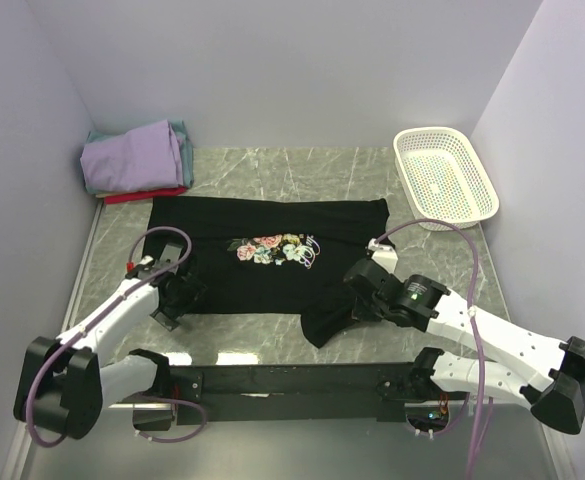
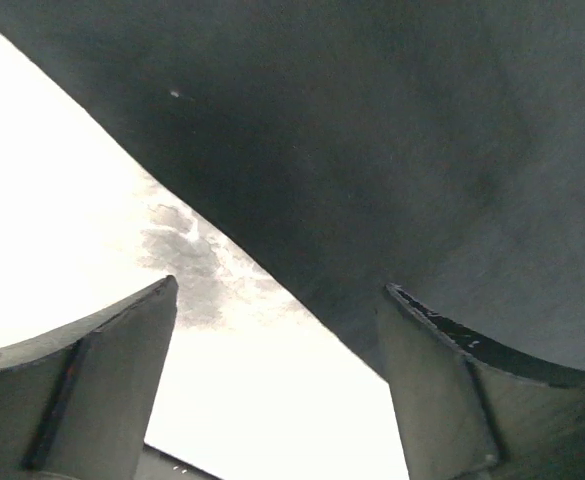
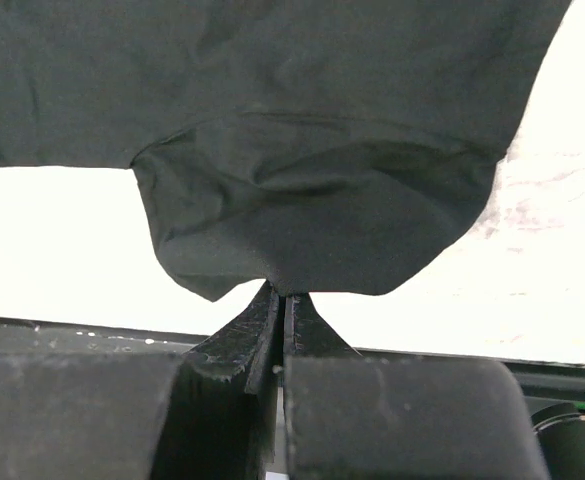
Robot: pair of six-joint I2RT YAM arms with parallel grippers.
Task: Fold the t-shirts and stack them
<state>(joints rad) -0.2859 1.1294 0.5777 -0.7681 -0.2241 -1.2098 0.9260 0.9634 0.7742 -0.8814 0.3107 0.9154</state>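
Both arms are built alike. The left arm [image 1: 107,318] and the right arm [image 1: 512,340] have smooth white shells along their long links, joined by chunky black joint housings [image 1: 69,392]. A lilac cable [image 1: 168,230] loops off the left arm and a second lilac cable [image 1: 459,232] curves over the right, the first ending in a small red plug near the wrist, the second in a white one. A green light [image 1: 415,292] glows on the right arm's black wrist block. Both bases sit on a black rail [image 1: 292,385]. The left hand [image 2: 277,300] has two thick, dark grey, wedge-shaped fingers [image 2: 102,370]. The right hand [image 3: 280,295] has matching black ones that taper to thin tips.
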